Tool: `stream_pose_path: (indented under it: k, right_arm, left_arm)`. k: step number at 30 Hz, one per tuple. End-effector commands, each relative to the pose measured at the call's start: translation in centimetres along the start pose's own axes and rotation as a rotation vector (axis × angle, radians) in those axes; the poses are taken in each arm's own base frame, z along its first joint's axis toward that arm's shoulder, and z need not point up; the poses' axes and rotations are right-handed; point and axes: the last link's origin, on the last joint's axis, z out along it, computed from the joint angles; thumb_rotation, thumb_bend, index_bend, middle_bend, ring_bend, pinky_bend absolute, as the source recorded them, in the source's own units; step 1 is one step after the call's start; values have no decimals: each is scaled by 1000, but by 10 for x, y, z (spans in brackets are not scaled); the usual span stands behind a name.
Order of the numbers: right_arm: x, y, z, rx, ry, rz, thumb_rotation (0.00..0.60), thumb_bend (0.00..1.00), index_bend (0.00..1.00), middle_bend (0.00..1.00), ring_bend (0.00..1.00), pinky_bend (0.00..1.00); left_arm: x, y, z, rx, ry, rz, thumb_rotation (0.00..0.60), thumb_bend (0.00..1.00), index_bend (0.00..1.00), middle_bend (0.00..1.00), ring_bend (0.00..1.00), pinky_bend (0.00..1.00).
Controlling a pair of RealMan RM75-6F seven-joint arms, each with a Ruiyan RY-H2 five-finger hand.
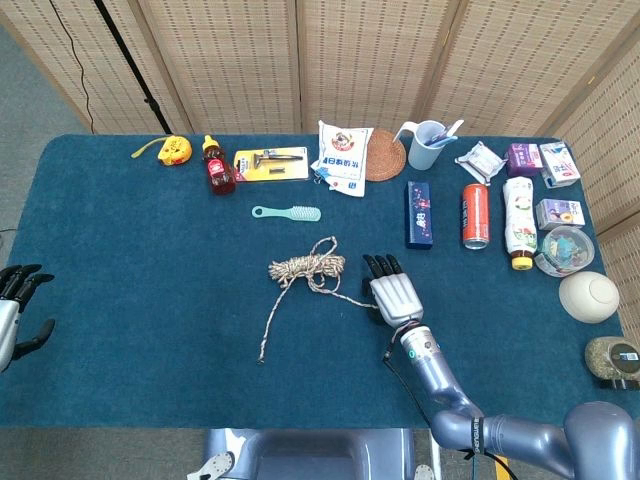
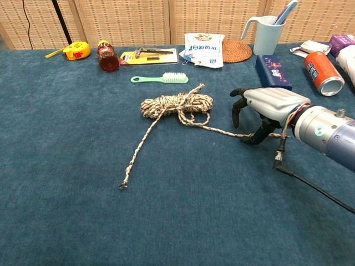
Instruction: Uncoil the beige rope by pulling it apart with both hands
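The beige rope (image 1: 308, 267) lies in a loose coil mid-table, also clear in the chest view (image 2: 177, 104). One tail runs toward the near left and ends at a frayed tip (image 2: 123, 186). The other tail runs right along the cloth and passes under my right hand (image 1: 395, 292). That hand (image 2: 266, 108) arches palm-down over the tail, fingers apart and curved downward, its thumb tip close to the strand; I see no grip on it. My left hand (image 1: 15, 300) hangs off the table's far left edge, fingers spread and holding nothing, far from the rope.
A teal brush (image 1: 287, 212) lies just behind the coil. Along the back stand a sauce bottle (image 1: 217, 167), a razor pack (image 1: 271, 163), a white pouch (image 1: 342, 152) and a blue cup (image 1: 428, 144). A blue box (image 1: 420, 214) and a red can (image 1: 476, 215) stand behind the right hand.
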Motion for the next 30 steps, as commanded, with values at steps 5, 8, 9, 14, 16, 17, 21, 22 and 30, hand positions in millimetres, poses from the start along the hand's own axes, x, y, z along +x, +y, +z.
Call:
stream_pose_path:
  k: [5,8,9,14,16,17,21,22,30]
  right_arm:
    - [-2,4,2,-7,0,5,600,371,481,82,0,0]
    - [-2,5,2,-8,2,9,600,375,487,88,0,0]
    - [-2,5,2,-8,3,9,600,376,489,90,0,0]
    - [-4,5,1,-9,1,14,600,378,498,101,0,0]
    - [-4,5,1,-9,0,15,600,379,502,106,0,0]
    - [-4,5,1,-9,-1,14,600,379,504,108,0,0]
    - [-6,6,1,-11,-6,13,600,383,514,117,0,0]
    - [-6,6,1,-12,-7,13,600,384,515,118,0,0]
    - [-8,9,2,-19,-12,17,600,399,527,132,0,0]
  left_arm:
    - [0,1,0,-1,-1,0,600,291,248,191,127,0]
    - [0,2,0,-1,-1,1,600,290,248,191,127,0]
    - [0,2,1,-2,0,1,600,290,248,191,127,0]
    - [0,2,0,-3,-1,3,600,289,248,191,127,0]
    - [0,2,0,-3,-1,3,600,289,248,191,127,0]
    - [0,2,0,-3,-2,3,600,289,248,191,127,0]
    - [0,2,0,-2,-3,3,600,289,248,190,127,0]
    - [0,2,0,-2,-3,3,600,289,248,190,127,0]
    - [0,1,-1,1,-3,4,600,289,248,190,126,0]
